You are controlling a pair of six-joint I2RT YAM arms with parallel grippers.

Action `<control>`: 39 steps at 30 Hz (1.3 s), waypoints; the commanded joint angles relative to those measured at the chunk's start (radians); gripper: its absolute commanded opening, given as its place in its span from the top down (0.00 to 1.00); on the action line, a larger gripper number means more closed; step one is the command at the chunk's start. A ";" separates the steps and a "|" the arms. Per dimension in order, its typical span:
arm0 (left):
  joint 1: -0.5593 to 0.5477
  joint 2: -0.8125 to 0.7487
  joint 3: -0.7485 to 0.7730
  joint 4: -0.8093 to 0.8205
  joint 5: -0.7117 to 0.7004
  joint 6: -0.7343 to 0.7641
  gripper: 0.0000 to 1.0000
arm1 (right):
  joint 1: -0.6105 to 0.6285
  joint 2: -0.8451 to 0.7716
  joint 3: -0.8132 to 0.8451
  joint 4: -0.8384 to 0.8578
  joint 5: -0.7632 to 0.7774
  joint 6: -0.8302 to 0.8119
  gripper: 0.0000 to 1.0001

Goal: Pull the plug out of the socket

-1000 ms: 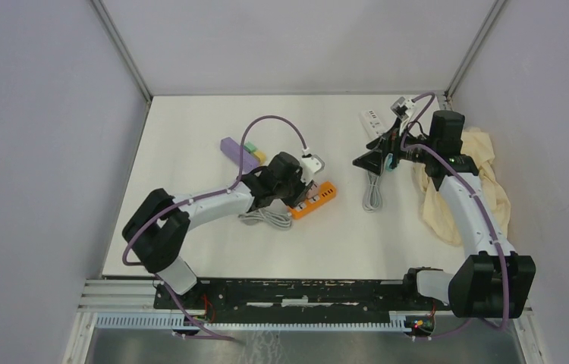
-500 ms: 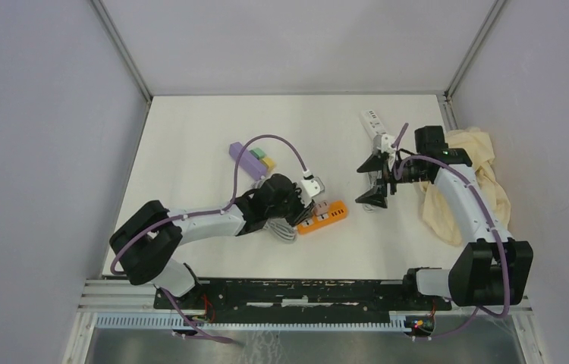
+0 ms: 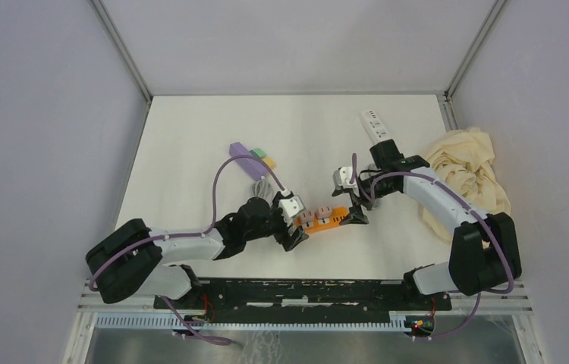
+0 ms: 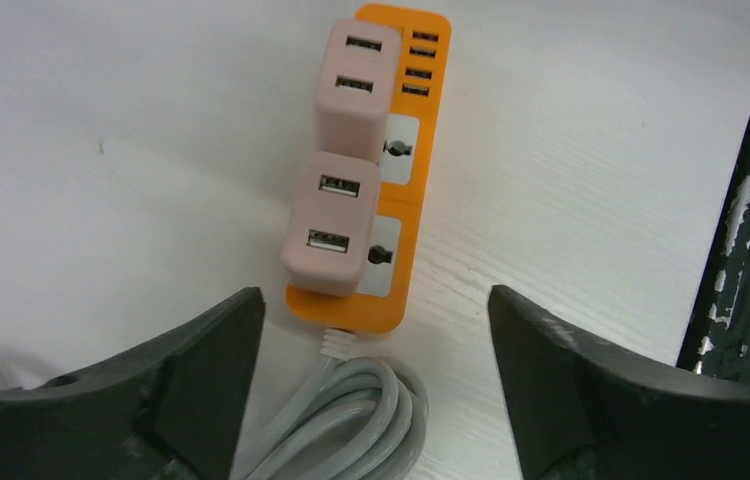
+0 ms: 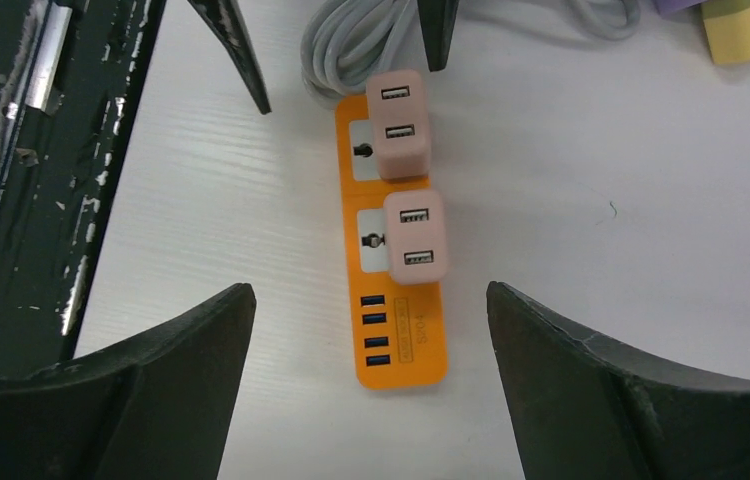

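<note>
Left gripper: I read its black fingers as spread wide and empty, low in the overhead frame, at the cord end of the strip.
Power strip: a flat bar of smooth orange plastic lying on the table between the two grippers, with four blue USB slots at its far end.
Plugs: the lower plug and the upper plug are pale pink rounded blocks with two USB slots each. Both are seated in the strip and overhang one edge.
Cord: grey and rubbery, looped beside the left fingers.
Right gripper: also wide and empty, at the USB end.
Table: white, finely grained.
Farther off: a purple block left of centre, a crumpled cream cloth at right, and a white strip at upper right.
</note>
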 commanded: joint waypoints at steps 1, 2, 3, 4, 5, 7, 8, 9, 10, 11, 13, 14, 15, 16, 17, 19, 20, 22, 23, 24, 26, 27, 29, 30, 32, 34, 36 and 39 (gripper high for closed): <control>-0.004 -0.085 -0.085 0.225 -0.034 -0.054 0.01 | 0.059 0.005 -0.028 0.209 0.086 0.106 0.10; -0.004 -0.091 -0.097 0.247 -0.039 -0.054 0.00 | 0.073 0.008 -0.034 0.240 0.102 0.133 0.12; -0.004 -0.091 -0.106 0.264 -0.044 -0.052 0.01 | 0.096 0.018 -0.037 0.267 0.118 0.163 0.14; -0.004 -0.088 -0.109 0.274 -0.051 -0.050 0.01 | 0.104 0.026 -0.037 0.289 0.136 0.178 0.15; -0.003 -0.080 -0.110 0.279 -0.054 -0.044 0.01 | 0.122 0.039 -0.036 0.304 0.155 0.194 0.17; -0.002 -0.059 -0.111 0.294 -0.058 -0.035 0.00 | 0.156 0.074 -0.026 0.319 0.196 0.220 0.21; -0.001 -0.047 -0.114 0.311 -0.058 -0.035 0.01 | 0.172 0.090 -0.018 0.319 0.215 0.227 0.23; -0.001 -0.037 -0.119 0.333 -0.055 -0.036 0.02 | 0.188 0.104 -0.008 0.317 0.232 0.231 0.24; 0.000 -0.028 -0.125 0.355 -0.052 -0.038 0.03 | 0.198 0.116 -0.001 0.315 0.249 0.235 0.27; 0.000 -0.017 -0.128 0.377 -0.052 -0.041 0.04 | 0.209 0.129 0.007 0.313 0.263 0.237 0.29; 0.001 0.004 -0.131 0.407 -0.055 -0.042 0.09 | 0.226 0.146 0.016 0.308 0.291 0.235 0.34; 0.000 0.012 -0.130 0.419 -0.062 -0.041 0.12 | 0.233 0.153 0.020 0.303 0.303 0.229 0.37; 0.000 0.019 -0.128 0.425 -0.070 -0.040 0.16 | 0.238 0.155 0.025 0.295 0.312 0.222 0.39; 0.000 0.025 -0.129 0.435 -0.079 -0.038 0.20 | 0.241 0.156 0.029 0.291 0.318 0.218 0.42; 0.001 0.030 -0.130 0.444 -0.088 -0.034 0.21 | 0.242 0.154 0.032 0.286 0.320 0.212 0.44; 0.000 0.041 -0.135 0.475 -0.104 -0.024 0.24 | 0.247 0.152 0.034 0.278 0.323 0.198 0.51; 0.000 0.046 -0.137 0.488 -0.108 -0.017 0.25 | 0.248 0.151 0.034 0.275 0.324 0.191 0.55; 0.002 0.061 -0.127 0.497 -0.111 -0.005 0.27 | 0.251 0.153 0.035 0.265 0.323 0.181 0.62; 0.003 0.066 -0.119 0.495 -0.109 0.000 0.28 | 0.251 0.153 0.036 0.260 0.322 0.175 0.66; 0.001 0.074 -0.111 0.489 -0.104 0.006 0.32 | 0.253 0.153 0.037 0.257 0.321 0.172 0.69; 0.002 0.090 -0.090 0.473 -0.089 0.012 0.41 | 0.254 0.152 0.040 0.248 0.316 0.167 0.74; 0.002 0.097 -0.083 0.466 -0.082 0.016 0.43 | 0.253 0.152 0.042 0.243 0.314 0.166 0.75; 0.003 0.113 -0.076 0.464 -0.070 0.019 0.46 | 0.253 0.154 0.048 0.233 0.310 0.160 0.78; 0.002 0.120 -0.074 0.464 -0.062 0.022 0.47 | 0.254 0.156 0.050 0.228 0.310 0.159 0.78; 0.002 0.129 -0.069 0.455 -0.054 0.026 0.57 | 0.253 0.159 0.059 0.213 0.309 0.153 0.81; 0.004 0.131 -0.065 0.436 -0.050 0.031 0.72 | 0.253 0.166 0.069 0.203 0.309 0.157 0.85; 0.006 0.130 -0.065 0.422 -0.047 0.034 0.80 | 0.253 0.172 0.080 0.200 0.315 0.167 0.87; 0.007 0.123 -0.070 0.403 -0.040 0.038 0.86 | 0.253 0.180 0.096 0.199 0.328 0.189 0.91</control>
